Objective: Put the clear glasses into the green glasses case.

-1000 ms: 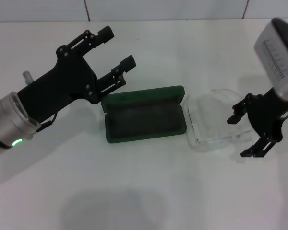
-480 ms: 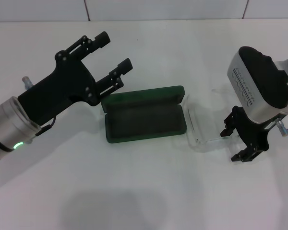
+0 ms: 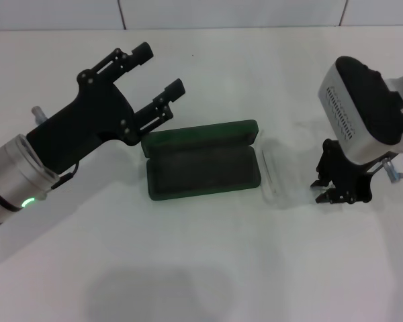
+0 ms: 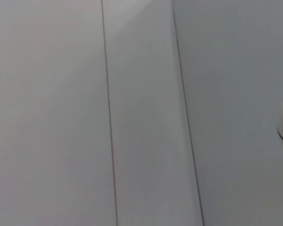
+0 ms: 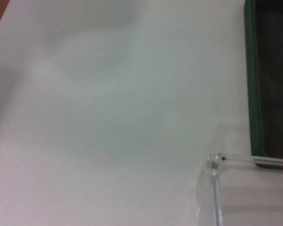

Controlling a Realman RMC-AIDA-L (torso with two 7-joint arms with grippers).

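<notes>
The green glasses case (image 3: 201, 168) lies open at the table's middle, lid hinged back on its far side; its rim also shows in the right wrist view (image 5: 254, 80). The clear glasses (image 3: 271, 176) lie just right of the case, the lens along the case's right end and one hinge corner (image 5: 212, 188) close to the wrist camera. My right gripper (image 3: 321, 190) is down at the glasses' arm side, its fingers closing on the clear plastic. My left gripper (image 3: 161, 67) hovers open above the table, beyond the case's left end.
The table (image 3: 201, 268) is plain white, with a tiled white wall (image 3: 228, 13) behind it. The left wrist view holds pale panels with seams and a white rounded thing at the right edge.
My right gripper has come down leftwards onto the glasses and its fingers have narrowed from wide open to about half open. The glasses' arms no longer show. The left arm barely moved.
</notes>
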